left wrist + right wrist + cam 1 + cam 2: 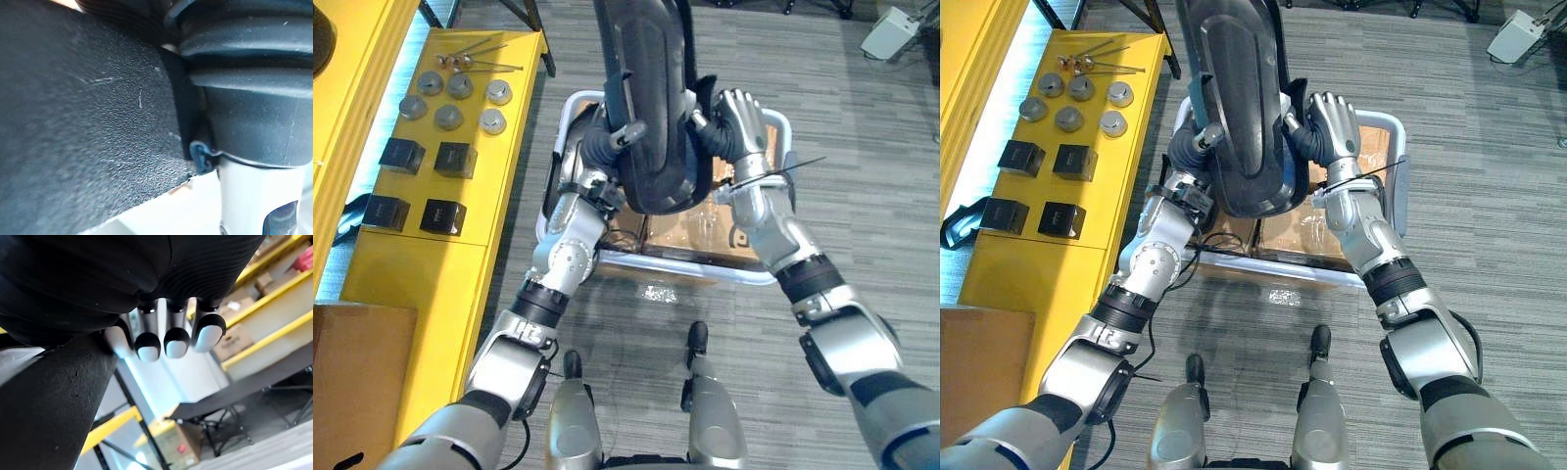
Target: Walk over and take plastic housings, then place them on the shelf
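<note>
Left eye view looks down on a large black plastic housing (pixel 651 108), a long, rounded shell that stands nearly upright between the robot's two hands, raised above a white-framed cart (pixel 685 271). The cart sits just ahead of the robot and has cardboard boxes (pixel 690 235) lying in it. The right hand (pixel 739 122) is set against the housing's right side. From its own wrist camera, the fingers (pixel 176 340) look fairly straight and side by side, reaching past the dark shell rather than wrapped round it, but the hand is closed on the housing's edge, gripping it. The left hand (pixel 599 147) is tucked against the housing's left edge, low down. The shell covers most of it, and I cannot tell whether it is clasping or only bracing. To the left of the cart runs a yellow shelf (pixel 509 176). Several round metal discs (pixel 448 117) are set out in rows toward its far end, with a few thin metal tools (pixel 480 59) lying just beyond them. Four small black boxes (pixel 455 159) sit in two pairs nearer the robot. Grey carpet (pixel 862 196) stretches away to the right.
</note>
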{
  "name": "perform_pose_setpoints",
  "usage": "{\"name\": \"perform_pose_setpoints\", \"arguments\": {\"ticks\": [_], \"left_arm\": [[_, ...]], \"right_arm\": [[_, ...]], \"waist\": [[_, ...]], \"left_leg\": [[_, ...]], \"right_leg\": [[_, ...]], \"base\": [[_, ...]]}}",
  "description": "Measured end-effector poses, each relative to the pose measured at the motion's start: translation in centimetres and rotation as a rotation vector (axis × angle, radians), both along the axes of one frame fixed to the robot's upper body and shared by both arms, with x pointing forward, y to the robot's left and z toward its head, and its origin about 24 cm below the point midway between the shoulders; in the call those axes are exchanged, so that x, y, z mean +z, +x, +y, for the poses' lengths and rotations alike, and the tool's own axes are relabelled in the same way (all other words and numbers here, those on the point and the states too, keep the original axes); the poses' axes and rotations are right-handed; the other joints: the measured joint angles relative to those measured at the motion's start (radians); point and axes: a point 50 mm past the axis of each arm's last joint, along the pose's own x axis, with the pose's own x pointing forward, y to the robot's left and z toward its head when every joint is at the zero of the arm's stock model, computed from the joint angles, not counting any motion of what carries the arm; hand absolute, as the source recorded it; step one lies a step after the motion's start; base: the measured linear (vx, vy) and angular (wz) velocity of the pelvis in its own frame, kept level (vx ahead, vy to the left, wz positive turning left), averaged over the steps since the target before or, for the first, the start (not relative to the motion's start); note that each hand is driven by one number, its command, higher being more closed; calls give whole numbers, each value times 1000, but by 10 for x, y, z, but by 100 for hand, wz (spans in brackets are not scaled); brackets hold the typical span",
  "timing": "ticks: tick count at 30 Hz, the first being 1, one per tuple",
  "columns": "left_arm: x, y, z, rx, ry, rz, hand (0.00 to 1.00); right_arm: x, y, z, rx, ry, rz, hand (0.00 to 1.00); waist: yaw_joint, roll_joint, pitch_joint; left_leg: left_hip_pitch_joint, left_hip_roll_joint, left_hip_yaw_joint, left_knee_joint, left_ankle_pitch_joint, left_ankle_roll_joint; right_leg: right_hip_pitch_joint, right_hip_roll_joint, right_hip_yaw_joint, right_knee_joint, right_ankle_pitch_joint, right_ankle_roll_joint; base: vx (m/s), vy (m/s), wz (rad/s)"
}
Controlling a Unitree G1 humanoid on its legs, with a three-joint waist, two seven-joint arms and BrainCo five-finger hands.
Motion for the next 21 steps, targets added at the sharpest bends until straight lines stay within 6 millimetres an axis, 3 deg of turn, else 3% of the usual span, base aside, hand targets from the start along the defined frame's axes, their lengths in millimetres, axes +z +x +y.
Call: {"name": "perform_pose_setpoints", "arguments": {"ticks": [10, 18, 19, 21], "left_arm": [[-11, 3, 0, -2, 43, 45, 0], [-41, 11, 10, 147, 265, 164, 0], [-45, 11, 11, 163, 286, 181, 100], [-51, 11, 12, 185, 326, 196, 100]], "right_arm": [[-4, 1, 1, -2, -10, 15, 100], [-4, 2, -5, -24, -37, 16, 100], [-3, 2, -5, -26, -47, 10, 100], [0, 2, -4, -29, -66, -3, 100]], "waist": [[-2, 0, 0], [-8, 0, 0], [-8, 0, 0], [-8, 1, 0]], "left_leg": [[2, 0, -1, 0, 1, 0], [2, -1, -1, 0, 1, 0], [2, -1, -1, 0, 1, 0], [2, -1, -1, 0, 1, 0]], "right_leg": [[2, 0, 0, -1, 1, 0], [2, 0, 0, -1, 2, 0], [2, 0, 0, -1, 2, 0], [2, 0, 1, -1, 2, 0]], "base": [[-5, 10, 0], [-1, 9, 0], [0, 0, 0], [0, 0, 0]]}}
